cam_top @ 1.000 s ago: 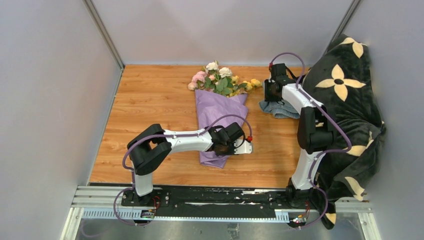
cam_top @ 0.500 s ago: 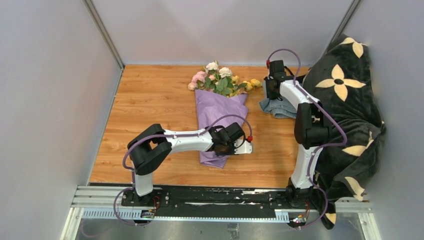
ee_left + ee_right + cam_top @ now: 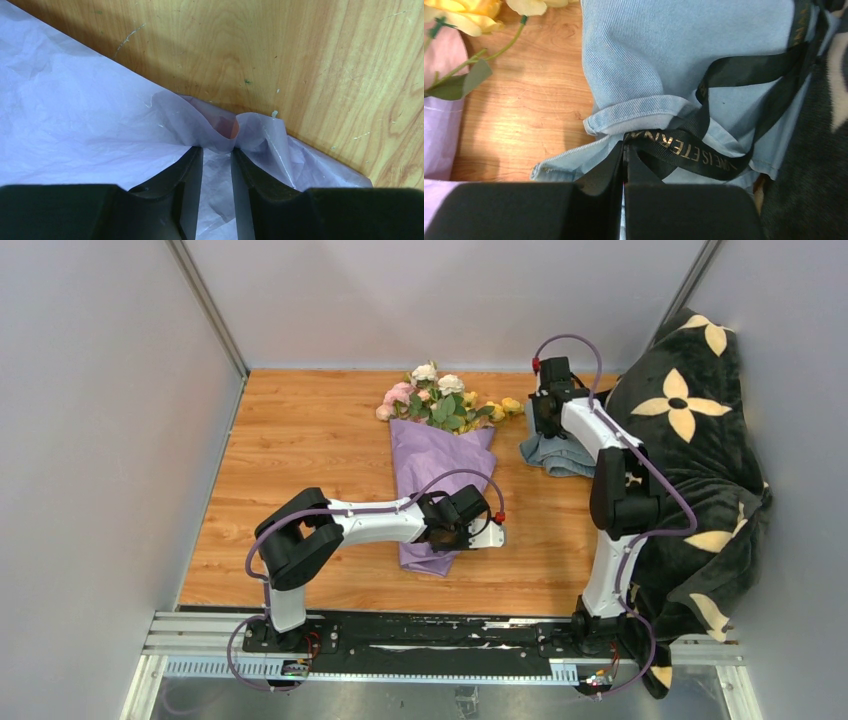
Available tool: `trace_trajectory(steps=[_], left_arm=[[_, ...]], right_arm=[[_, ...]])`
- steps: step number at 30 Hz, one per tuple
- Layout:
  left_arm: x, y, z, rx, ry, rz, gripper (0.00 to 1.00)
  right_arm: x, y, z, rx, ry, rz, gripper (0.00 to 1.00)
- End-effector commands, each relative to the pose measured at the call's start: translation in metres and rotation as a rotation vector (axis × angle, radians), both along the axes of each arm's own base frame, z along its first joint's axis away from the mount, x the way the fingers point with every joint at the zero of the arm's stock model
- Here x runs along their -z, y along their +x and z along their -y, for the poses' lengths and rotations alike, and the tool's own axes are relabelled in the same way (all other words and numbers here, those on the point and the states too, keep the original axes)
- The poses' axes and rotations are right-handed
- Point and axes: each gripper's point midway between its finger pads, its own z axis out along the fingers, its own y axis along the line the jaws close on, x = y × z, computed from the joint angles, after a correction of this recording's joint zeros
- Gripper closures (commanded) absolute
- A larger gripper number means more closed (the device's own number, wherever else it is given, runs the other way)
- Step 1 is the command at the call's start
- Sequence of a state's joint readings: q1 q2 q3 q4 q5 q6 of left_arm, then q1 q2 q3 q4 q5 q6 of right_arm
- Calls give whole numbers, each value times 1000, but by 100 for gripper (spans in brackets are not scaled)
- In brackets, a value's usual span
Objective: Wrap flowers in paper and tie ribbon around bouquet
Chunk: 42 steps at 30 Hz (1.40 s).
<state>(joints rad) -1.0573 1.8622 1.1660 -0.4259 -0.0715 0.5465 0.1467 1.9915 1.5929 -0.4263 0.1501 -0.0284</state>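
The bouquet lies on the wooden table, with the flowers point(image 3: 437, 398) at the far end and the purple paper point(image 3: 440, 462) coned round the stems. At the cone's near end my left gripper point(image 3: 450, 538) is part open around a raised fold of the paper point(image 3: 75, 115), and in the left wrist view its tips point(image 3: 217, 149) are on either side of that fold. My right gripper point(image 3: 545, 427) hovers over the blue cloth. In the right wrist view its jaws point(image 3: 625, 145) are shut on the end of the black ribbon point(image 3: 694, 152), which has gold lettering and loops over the cloth.
A folded grey-blue cloth point(image 3: 664, 55) lies right of the flowers, under the ribbon. A dark blanket with cream flower shapes point(image 3: 690, 430) is heaped along the right side. Grey walls enclose the table point(image 3: 300, 460) on the left, back and right.
My right gripper has closed its jaws onto the ribbon and shifted slightly toward the back. My left gripper and the bouquet have not moved.
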Motion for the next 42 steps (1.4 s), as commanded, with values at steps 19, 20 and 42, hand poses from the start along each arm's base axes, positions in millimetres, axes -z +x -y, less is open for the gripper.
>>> trace_trajectory(steps=[19, 20, 42], left_arm=[[58, -23, -33, -1, 173, -110, 64], [58, -23, -34, -1, 175, -110, 64], [59, -26, -35, 0, 187, -123, 64]], right_arm=[[-500, -298, -108, -802, 673, 1170, 100], [-499, -304, -104, -780, 676, 1177, 100], [8, -255, -57, 50, 387, -251, 75]])
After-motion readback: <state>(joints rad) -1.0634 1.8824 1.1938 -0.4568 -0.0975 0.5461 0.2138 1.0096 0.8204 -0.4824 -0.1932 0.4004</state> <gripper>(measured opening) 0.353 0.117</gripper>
